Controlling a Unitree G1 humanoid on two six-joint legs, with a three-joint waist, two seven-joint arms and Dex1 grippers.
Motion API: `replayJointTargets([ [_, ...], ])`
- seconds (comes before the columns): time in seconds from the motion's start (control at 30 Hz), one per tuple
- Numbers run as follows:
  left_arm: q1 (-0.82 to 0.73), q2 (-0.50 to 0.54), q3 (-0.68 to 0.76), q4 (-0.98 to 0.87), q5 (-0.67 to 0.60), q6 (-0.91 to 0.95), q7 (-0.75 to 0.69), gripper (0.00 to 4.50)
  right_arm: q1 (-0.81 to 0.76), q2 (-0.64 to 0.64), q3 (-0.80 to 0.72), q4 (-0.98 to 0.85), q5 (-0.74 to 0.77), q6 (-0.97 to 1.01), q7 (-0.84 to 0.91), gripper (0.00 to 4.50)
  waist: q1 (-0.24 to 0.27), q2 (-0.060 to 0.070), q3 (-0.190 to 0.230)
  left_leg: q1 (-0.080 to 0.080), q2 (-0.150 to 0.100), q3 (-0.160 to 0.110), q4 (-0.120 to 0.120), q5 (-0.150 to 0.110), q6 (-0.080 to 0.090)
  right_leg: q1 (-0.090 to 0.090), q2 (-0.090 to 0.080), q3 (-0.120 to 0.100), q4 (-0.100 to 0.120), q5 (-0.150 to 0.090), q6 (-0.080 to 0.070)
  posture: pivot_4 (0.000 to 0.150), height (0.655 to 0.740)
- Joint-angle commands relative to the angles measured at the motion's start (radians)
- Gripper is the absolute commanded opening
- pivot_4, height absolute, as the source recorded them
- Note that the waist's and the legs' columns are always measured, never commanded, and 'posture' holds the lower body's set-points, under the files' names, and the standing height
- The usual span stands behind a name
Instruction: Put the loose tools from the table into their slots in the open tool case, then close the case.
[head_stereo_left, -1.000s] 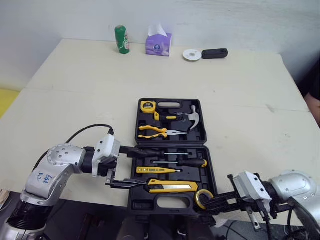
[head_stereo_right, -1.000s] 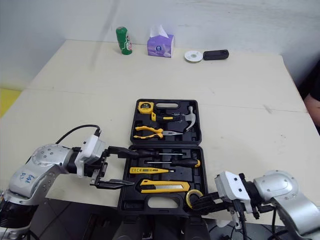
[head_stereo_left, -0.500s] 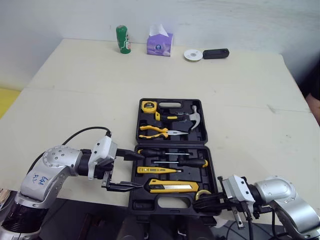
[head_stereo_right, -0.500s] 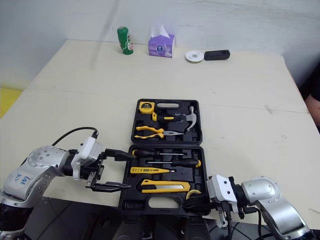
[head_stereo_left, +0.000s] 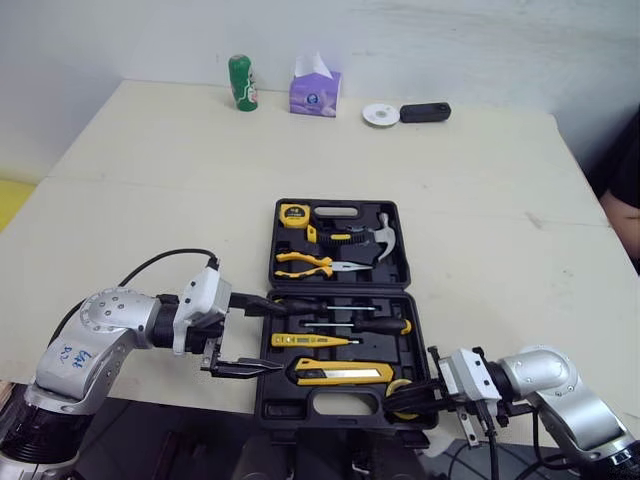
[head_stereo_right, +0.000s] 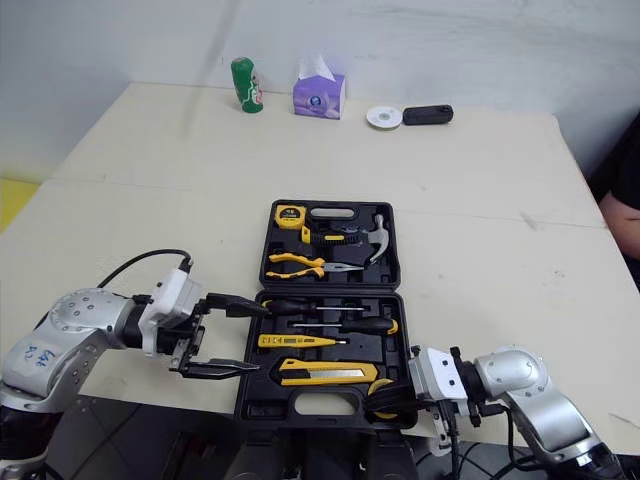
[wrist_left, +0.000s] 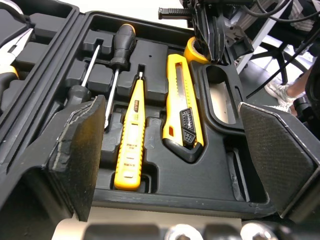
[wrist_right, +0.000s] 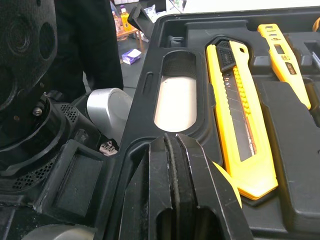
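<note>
In the left eye view the open tool case (head_stereo_left: 338, 290) lies at the centre of the counter (head_stereo_left: 150, 180), both halves flat. The upper half holds a tape measure (head_stereo_left: 295, 212), a hammer (head_stereo_left: 376, 235) and pliers (head_stereo_left: 308, 263). The lower half holds 2 screwdrivers (head_stereo_left: 345, 305), a yellow tester (head_stereo_left: 315, 340) and a utility knife (head_stereo_left: 340, 375). The left hand (head_stereo_left: 268, 336) sits at the lower half's left edge, fingers spread wide and holding nothing. At the case's lower right corner the right hand (head_stereo_left: 405, 400) presses its shut fingers against the yellow tape roll (head_stereo_left: 403, 388). A green bottle (head_stereo_left: 239, 82), tissue box (head_stereo_left: 310, 92), disc (head_stereo_left: 380, 114) and black device (head_stereo_left: 425, 112) stand along the top of the frame.

The left wrist view looks between its 2 spread fingers (wrist_left: 80, 150) at the tester and the knife lying side by side in their slots. Beyond them the right hand's shut fingers press on the tape roll just beside the case's handle opening (wrist_left: 220, 97).

In the right wrist view the fingers (wrist_right: 175, 190) are pressed together, with the yellow roll against them. The knife lies just beside it.
</note>
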Motion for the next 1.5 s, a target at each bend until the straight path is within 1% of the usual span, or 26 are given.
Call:
replayJointTargets([
  [0.03,-0.002,0.015,0.028,-0.007,-0.021,0.042,0.024,4.5,0.008,-0.039,0.035,0.128,-0.124,0.01,-0.014,0.06,0.001,-0.002,-0.001,0.0,0.0,0.0,0.0,0.0,0.0,0.0,0.0,0.0,0.0,0.0,0.0,0.15,0.74],
  [0.1,-0.007,0.019,0.036,0.004,-0.018,0.042,0.027,4.5,-0.019,-0.031,0.011,0.096,-0.082,0.039,-0.035,0.06,0.001,-0.002,-0.001,0.0,0.0,0.0,0.0,0.0,0.0,0.0,0.0,0.0,0.0,0.0,0.0,0.15,0.74],
  [0.13,-0.013,0.017,0.045,0.018,-0.01,0.032,0.035,4.5,-0.036,-0.027,-0.018,0.057,-0.032,0.082,-0.06,0.06,0.001,-0.002,-0.001,0.0,0.0,0.0,0.0,0.0,0.0,0.0,0.0,0.0,0.0,0.0,0.0,0.15,0.74],
  [0.17,-0.018,0.013,0.057,0.032,-0.005,0.019,0.042,4.5,-0.049,-0.028,-0.049,0.017,0.022,0.129,-0.08,0.06,0.001,-0.002,-0.001,0.0,0.0,-0.001,0.0,0.0,0.0,0.0,0.0,0.0,0.0,0.0,0.0,0.15,0.74],
  [0.2,-0.015,0.009,0.08,0.059,0.008,0.005,0.063,4.5,-0.07,-0.034,-0.109,-0.045,0.127,0.232,-0.137,0.06,0.0,0.0,0.0,-0.001,0.0,-0.001,0.0,0.0,0.0,0.0,0.0,0.0,0.0,0.0,0.0,0.15,0.74],
  [0.23,-0.012,0.007,0.096,0.078,0.015,-0.005,0.077,4.5,-0.084,-0.039,-0.151,-0.088,0.198,0.307,-0.176,0.06,0.0,0.003,0.002,-0.002,0.0,-0.001,0.001,0.0,0.0,-0.002,0.0,0.0,0.0,0.001,-0.001,0.15,0.74],
  [0.27,-0.006,0.009,0.108,0.101,0.029,-0.021,0.087,4.5,-0.099,-0.045,-0.186,-0.113,0.24,0.357,-0.201,0.06,-0.001,0.007,0.005,-0.003,0.0,-0.001,0.001,0.0,0.0,-0.002,-0.001,0.0,0.0,0.001,-0.001,0.15,0.74],
  [0.3,0.0,0.009,0.117,0.123,0.048,-0.046,0.098,4.5,-0.11,-0.052,-0.21,-0.12,0.244,0.374,-0.211,0.06,-0.001,0.01,0.006,-0.004,0.0,-0.001,0.002,0.0,0.001,-0.004,-0.001,0.0,0.001,0.001,-0.001,0.15,0.74],
  [0.33,0.003,0.001,0.129,0.146,0.058,-0.066,0.11,4.5,-0.119,-0.062,-0.223,-0.1,0.213,0.357,-0.208,0.06,0.0,0.012,0.007,-0.004,0.0,0.0,0.002,0.0,0.001,-0.004,-0.001,0.001,0.001,0.001,-0.001,0.15,0.74],
  [0.47,0.002,-0.032,0.166,0.227,0.074,-0.121,0.143,4.5,-0.173,-0.072,-0.286,0.02,0.153,0.337,-0.24,0.06,0.007,0.012,0.007,-0.004,0.0,-0.001,-0.005,0.001,0.0,-0.005,0.0,-0.001,0.0,0.0,-0.003,0.15,0.74],
  [0.57,-0.013,-0.033,0.154,0.305,0.125,-0.155,0.164,3.66,-0.221,-0.092,-0.285,0.171,0.036,0.236,-0.252,0.0,0.007,0.012,0.007,-0.005,-0.002,0.0,-0.005,0.002,0.002,-0.005,0.0,-0.001,0.001,0.001,-0.002,0.15,0.74],
  [0.6,-0.016,-0.033,0.149,0.323,0.135,-0.161,0.167,3.17,-0.233,-0.092,-0.283,0.206,0.012,0.21,-0.25,0.0,0.006,0.012,0.007,-0.006,-0.002,0.001,-0.005,0.002,0.003,-0.005,0.0,-0.001,0.0,0.001,-0.001,0.15,0.74],
  [0.63,-0.026,-0.038,0.134,0.351,0.159,-0.174,0.178,2.82,-0.25,-0.084,-0.283,0.247,-0.004,0.196,-0.258,0.0,0.005,0.012,0.007,-0.006,-0.003,0.001,-0.005,0.003,0.004,-0.004,0.0,-0.001,0.0,0.002,0.0,0.15,0.74],
  [0.73,-0.052,-0.062,0.083,0.401,0.203,-0.184,0.192,1.42,-0.294,-0.07,-0.271,0.347,-0.054,0.154,-0.269,0.0,0.004,0.012,0.007,-0.005,-0.003,0.003,-0.005,0.003,0.005,-0.004,0.0,0.0,0.0,0.003,0.002,0.15,0.74],
  [0.77,-0.059,-0.077,0.065,0.408,0.217,-0.189,0.2,0.91,-0.304,-0.068,-0.262,0.373,-0.07,0.144,-0.266,0.0,0.004,0.012,0.007,-0.005,-0.003,0.004,-0.005,0.003,0.005,-0.004,0.0,0.0,0.0,0.003,0.002,0.15,0.74],
  [0.83,-0.082,-0.123,0.031,0.411,0.236,-0.18,0.229,0.03,-0.324,-0.058,-0.235,0.422,-0.106,0.113,-0.26,0.0,0.003,0.012,0.007,-0.005,-0.003,0.003,-0.005,0.004,0.005,-0.004,0.0,0.001,0.0,0.003,0.002,0.15,0.74],
  [0.93,-0.106,-0.158,-0.002,0.407,0.257,-0.17,0.242,0.03,-0.348,-0.028,-0.209,0.452,-0.131,0.092,-0.262,0.0,0.003,0.012,0.007,-0.005,-0.003,0.003,-0.004,0.004,0.004,-0.004,0.0,0.001,0.001,0.003,0.002,0.15,0.74],
  [1.07,-0.13,-0.182,-0.04,0.404,0.276,-0.148,0.254,0.03,-0.365,0.033,-0.18,0.43,-0.139,0.09,-0.276,0.0,-0.006,0.012,0.007,-0.005,-0.002,0.004,-0.005,0.005,0.003,-0.004,0.0,0.001,0.001,0.003,0.002,0.15,0.74],
  [1.2,-0.154,-0.192,-0.062,0.423,0.293,-0.171,0.237,0.03,-0.355,0.071,-0.171,0.374,-0.127,0.106,-0.275,0.0,-0.014,0.012,0.007,-0.004,-0.002,0.004,-0.004,0.006,0.003,-0.004,0.0,0.001,0.002,0.003,0.002,0.15,0.74],
  [1.3,-0.181,-0.219,-0.07,0.443,0.294,-0.217,0.227,0.03,-0.352,0.096,-0.166,0.339,-0.125,0.128,-0.298,0.0,-0.018,0.012,0.007,-0.004,-0.002,0.003,-0.004,0.006,0.003,-0.004,0.0,0.001,0.002,0.003,0.002,0.15,0.74],
  [1.4,-0.211,-0.24,-0.077,0.469,0.308,-0.237,0.228,0.03,-0.325,0.118,-0.166,0.286,-0.087,0.174,-0.291,0.0,-0.012,0.012,0.007,-0.005,-0.003,0.002,-0.004,0.006,0.003,-0.004,0.0,0.001,0.002,0.003,0.002,0.15,0.74],
  [1.5,-0.242,-0.258,-0.081,0.494,0.314,-0.23,0.234,0.03,-0.301,0.121,-0.165,0.258,-0.098,0.174,-0.299,0.0,-0.008,0.012,0.007,-0.006,-0.003,0.002,-0.003,0.006,0.003,-0.004,0.0,0.001,0.002,0.003,0.002,0.15,0.74],
])
